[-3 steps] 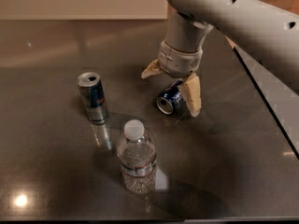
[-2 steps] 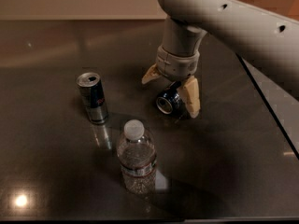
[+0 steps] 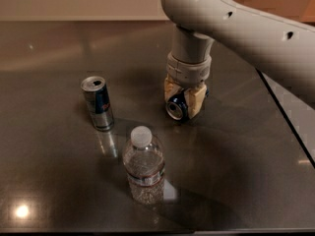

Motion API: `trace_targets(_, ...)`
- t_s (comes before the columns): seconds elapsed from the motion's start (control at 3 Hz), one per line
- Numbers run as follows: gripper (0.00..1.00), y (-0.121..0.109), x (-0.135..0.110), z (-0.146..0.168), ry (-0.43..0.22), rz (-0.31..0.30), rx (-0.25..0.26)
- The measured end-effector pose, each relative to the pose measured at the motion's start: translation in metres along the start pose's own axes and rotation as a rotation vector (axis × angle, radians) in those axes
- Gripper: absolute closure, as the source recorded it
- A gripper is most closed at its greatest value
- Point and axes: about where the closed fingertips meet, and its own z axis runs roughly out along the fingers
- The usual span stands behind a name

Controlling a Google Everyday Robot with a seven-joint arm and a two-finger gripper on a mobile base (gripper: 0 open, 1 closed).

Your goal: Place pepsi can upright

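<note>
The pepsi can (image 3: 175, 109) is dark navy blue and lies on its side on the dark table (image 3: 241, 176), its silver top facing the camera. My gripper (image 3: 182, 101) reaches straight down from the large pale arm at the upper right. Its two tan fingers (image 3: 195, 101) sit on either side of the can, closing on it. The can rests on or just at the table surface. Its far end is hidden behind the fingers and wrist.
A slim silver-and-blue can (image 3: 98, 103) stands upright to the left of the gripper. A clear water bottle (image 3: 143, 166) with a white cap stands upright in front. The table's right edge (image 3: 285, 117) runs diagonally, with lighter floor beyond.
The fingers, spread wide on either side of the can before, are closing in on it. The wrist has turned and shifted slightly over the can.
</note>
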Motion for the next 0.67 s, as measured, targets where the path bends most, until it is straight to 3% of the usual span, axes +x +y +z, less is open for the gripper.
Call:
trace_targets(0.33,0.78,-0.003,0.003,-0.014,-0.019,0.047,0.018)
trace_targets(0.67,0.99,-0.008,0.004,-0.045,-0.102,0.161,0.086)
